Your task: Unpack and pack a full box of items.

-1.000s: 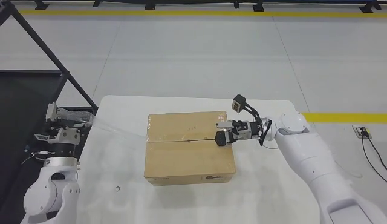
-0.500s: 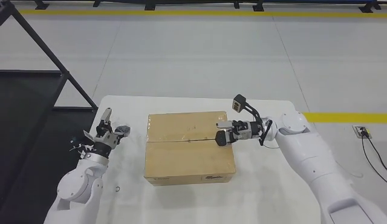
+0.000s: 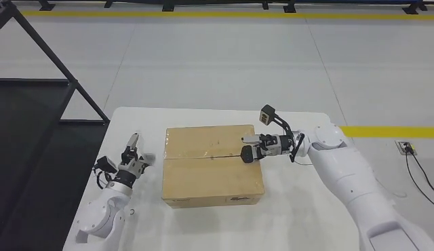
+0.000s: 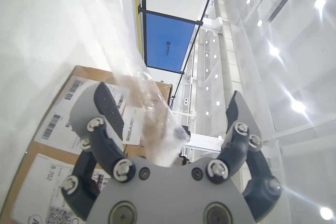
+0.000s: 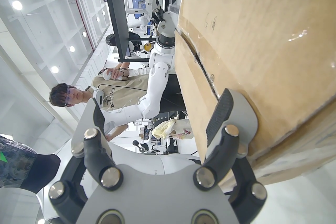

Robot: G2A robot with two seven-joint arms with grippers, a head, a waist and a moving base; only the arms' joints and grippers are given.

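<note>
A closed cardboard box [image 3: 211, 164] with a centre seam sits mid-table. My right gripper [image 3: 247, 149] is open at the box's right edge; in the right wrist view one finger [image 5: 223, 114] rests on the box [image 5: 262, 38] top beside the seam. My left gripper [image 3: 133, 149] stands open on the table just left of the box, pointing roughly level toward the back. In the left wrist view a crumpled strip of clear tape [image 4: 155, 114] hangs between the spread fingers of that gripper [image 4: 170, 109], with the labelled side of the box [image 4: 52, 135] beyond it.
The white table [image 3: 305, 210] has free room in front of and to the right of the box. A small ring [image 3: 132, 212] lies near the front left. A black metal frame [image 3: 41, 47] stands off the table's left side.
My left arm swung in from beyond the table's left edge to just beside the box, carrying the clear tape strip. The right arm and the box kept still.
</note>
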